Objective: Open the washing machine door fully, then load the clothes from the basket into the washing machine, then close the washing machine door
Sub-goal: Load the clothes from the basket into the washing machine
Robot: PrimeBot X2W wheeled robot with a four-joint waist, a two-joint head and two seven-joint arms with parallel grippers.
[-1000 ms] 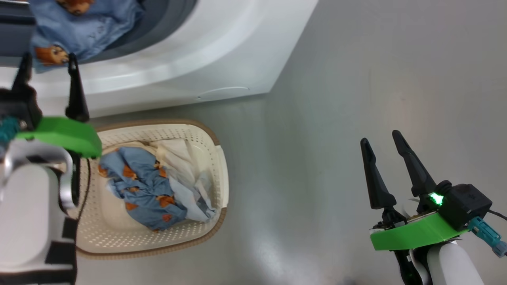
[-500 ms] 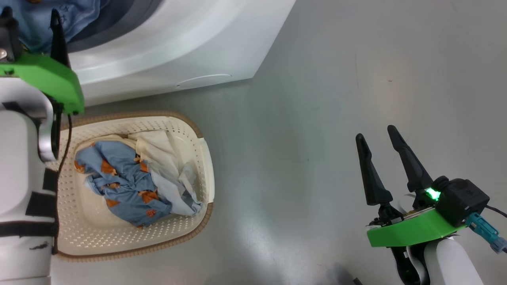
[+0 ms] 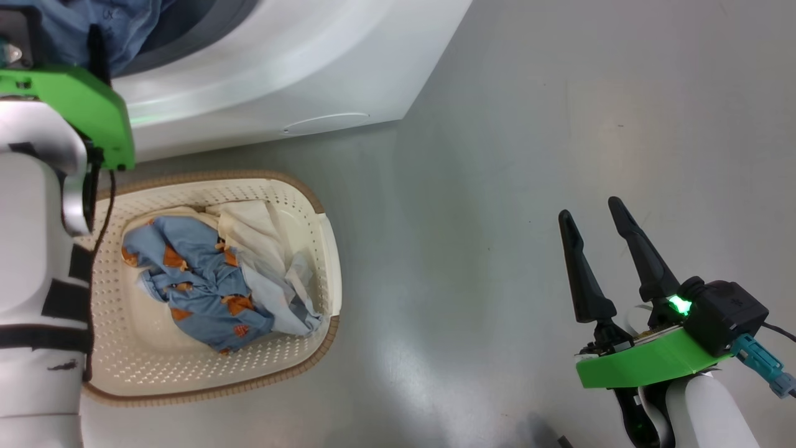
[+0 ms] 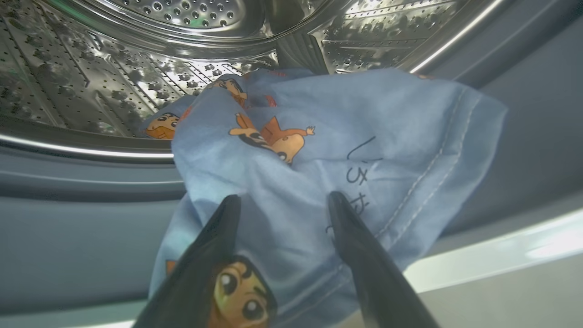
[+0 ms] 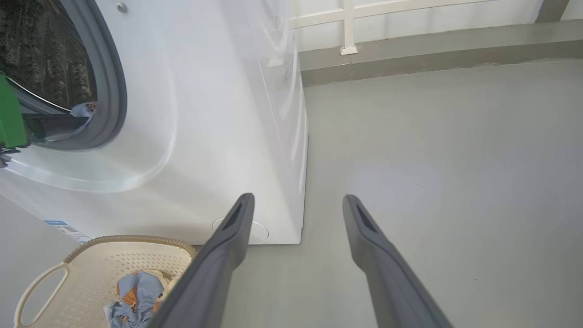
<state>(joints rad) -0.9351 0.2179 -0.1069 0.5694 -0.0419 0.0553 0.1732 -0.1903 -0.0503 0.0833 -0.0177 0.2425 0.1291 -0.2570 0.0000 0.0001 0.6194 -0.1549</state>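
Light-blue cloth printed with orange cartoon figures lay half inside the steel drum. Its lower edge draped out over the grey gasket at the mouth of the washer. I had the left gripper right at that mouth, released, its two fingers spread wide. The cloth lay against and between them, and nothing was pinched.

The rest of the clothes sat in the basket: another blue printed piece bunched up with cream and white ones. The basket stood on the grey floor just in front of the washer, under my left forearm.

My right gripper hung well apart from all this, off to the right over bare floor. Its fingers were parted with nothing between them. Through the right wrist camera I saw the washer's front and side. A round white cap sat low on the front, a blue label beside the basket's rim, and one white handle.
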